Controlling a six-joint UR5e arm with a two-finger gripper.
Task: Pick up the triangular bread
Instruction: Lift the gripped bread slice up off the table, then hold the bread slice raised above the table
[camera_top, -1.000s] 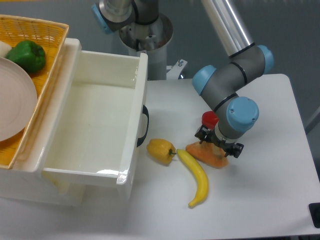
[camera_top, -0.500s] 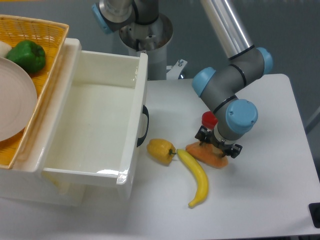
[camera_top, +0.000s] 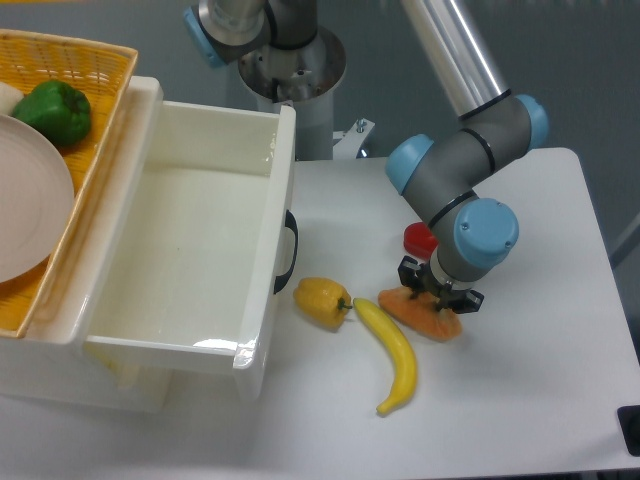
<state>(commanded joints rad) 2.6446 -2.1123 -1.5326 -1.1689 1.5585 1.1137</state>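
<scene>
gripper (camera_top: 437, 294) down on triangular bread (camera_top: 424, 313) (banana (camera_top: 391, 352) just beside).

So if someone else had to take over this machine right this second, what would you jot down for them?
Gripper: down on the orange-tan triangular bread wedge, jaws closed on it.
Bread: lying on the white table, right of the yellow banana, in front of the small red round thing.
Done: arm brought to the bread.
Left: lift it.
</scene>
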